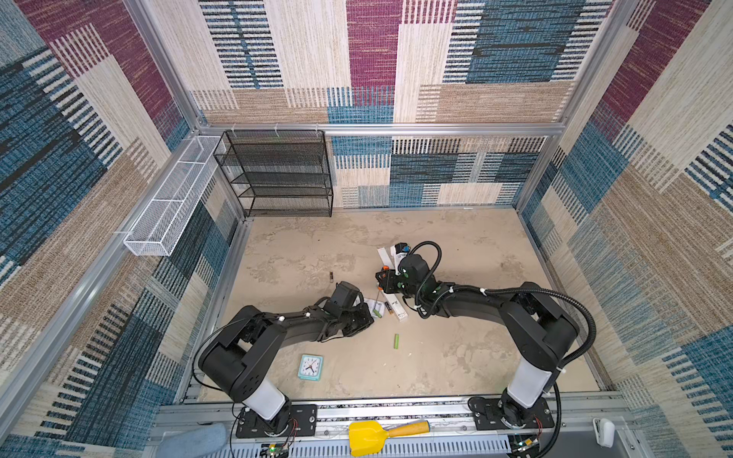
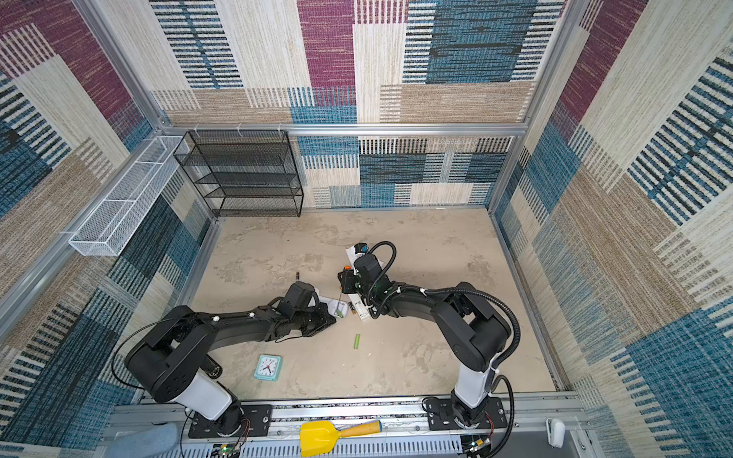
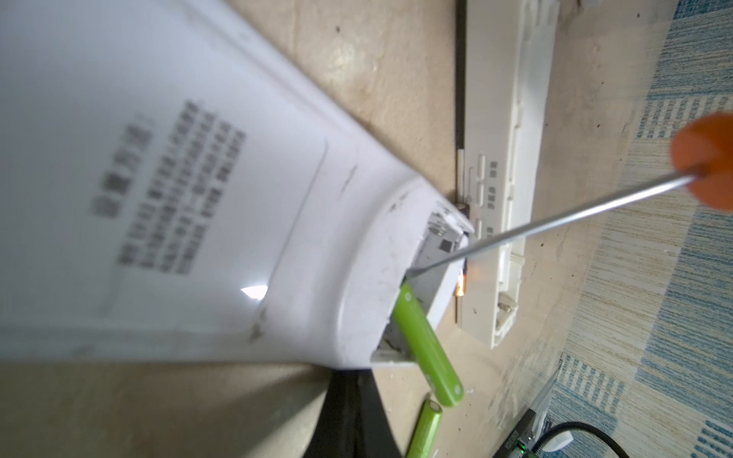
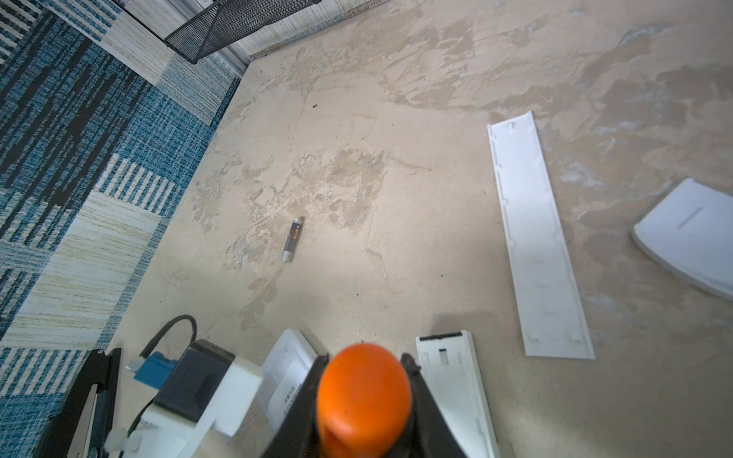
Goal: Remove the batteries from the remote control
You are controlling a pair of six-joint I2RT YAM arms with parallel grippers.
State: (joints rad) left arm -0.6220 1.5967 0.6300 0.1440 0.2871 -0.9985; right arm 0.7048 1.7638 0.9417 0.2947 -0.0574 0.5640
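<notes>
Green battery (image 3: pixel 426 345), half out of remote (image 3: pixel 178 178), 6 o'clock from my right jaws in both top views, screwdriver (image 3: pixel 555 214) gripped, tip at its inner end; left jaws clench remote.

Overhead stereo pair, two wrist close-ups

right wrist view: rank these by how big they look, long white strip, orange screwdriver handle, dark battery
1. long white strip
2. orange screwdriver handle, a close second; it sits right at the camera, so its size there is inflated
3. dark battery, smallest by far
</notes>
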